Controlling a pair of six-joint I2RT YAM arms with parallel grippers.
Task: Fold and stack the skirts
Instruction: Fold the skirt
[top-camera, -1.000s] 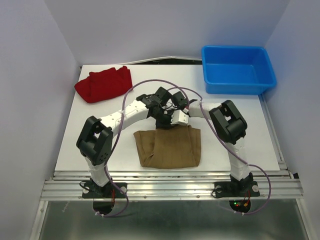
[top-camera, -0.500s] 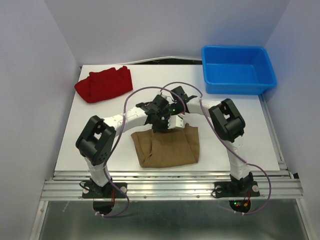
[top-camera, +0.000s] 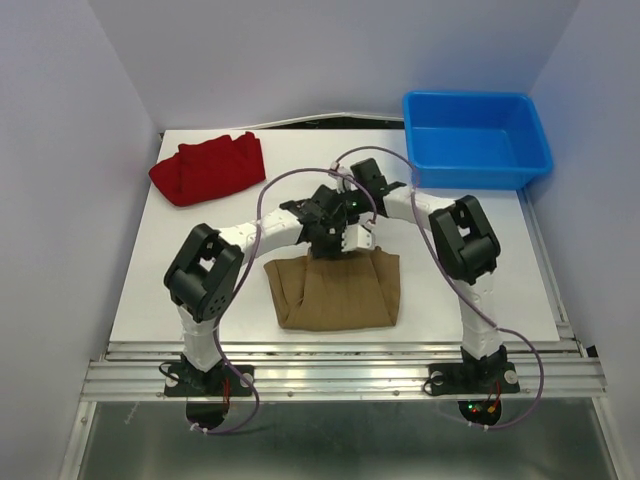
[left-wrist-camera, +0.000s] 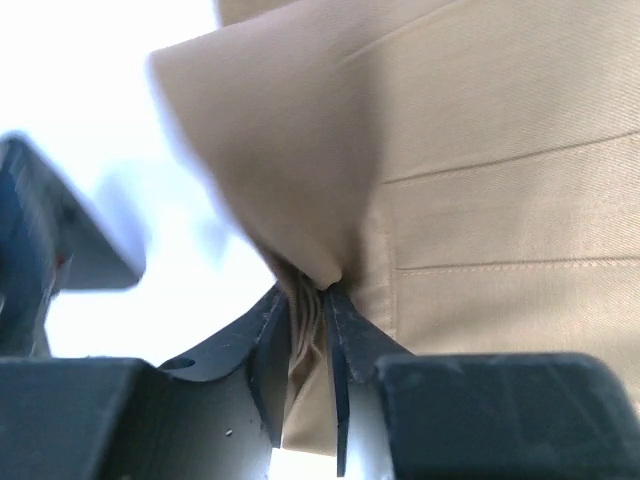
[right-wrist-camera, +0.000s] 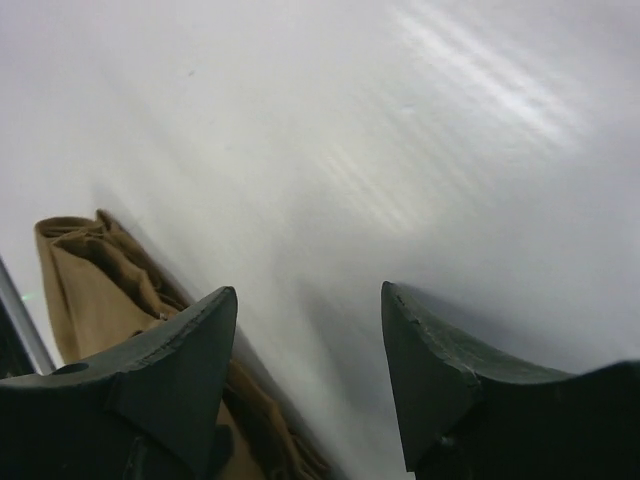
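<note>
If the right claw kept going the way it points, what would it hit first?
Probably the bare white table: the open right gripper aims at it, with the tan skirt just to one side, though depth is hard to judge.

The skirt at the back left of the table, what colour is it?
Deep red; the skirt shows best in the top view.

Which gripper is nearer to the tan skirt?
Left. The left gripper pinches the tan skirt between its fingers; the right gripper hangs open over the table beside it.
</note>
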